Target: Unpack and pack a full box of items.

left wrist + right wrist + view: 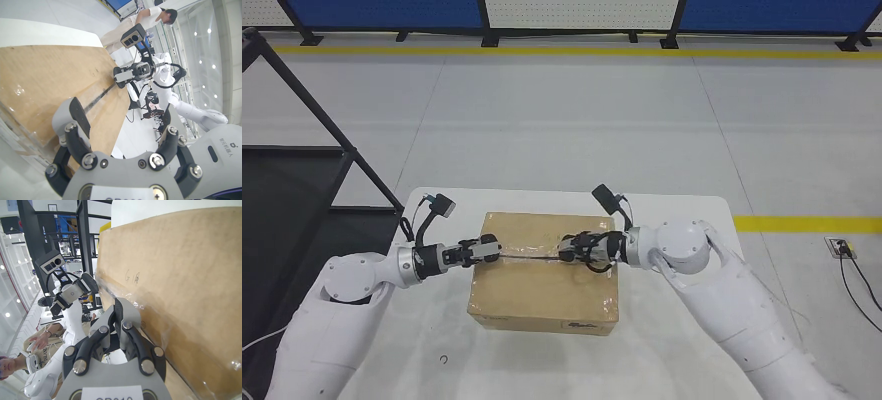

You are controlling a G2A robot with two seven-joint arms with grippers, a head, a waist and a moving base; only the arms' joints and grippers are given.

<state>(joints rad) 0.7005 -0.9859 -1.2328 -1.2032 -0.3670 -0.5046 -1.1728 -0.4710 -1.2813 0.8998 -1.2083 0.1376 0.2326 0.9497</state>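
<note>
Sealed box mid-table, both your grippers on the top seam

So your cardboard box [542,285] sits closed in the middle of the white table [682,215], with clear tape [527,257] running along its centre seam. Your left gripper [489,249] is at the end of the seam on its own side, near the box edge, fingers spread wide over the cardboard. Your right gripper [565,249] faces it from the other side, right on the tape line, fingers pressed together. Can't make out whether it's got any tape pinched in there.
</note>
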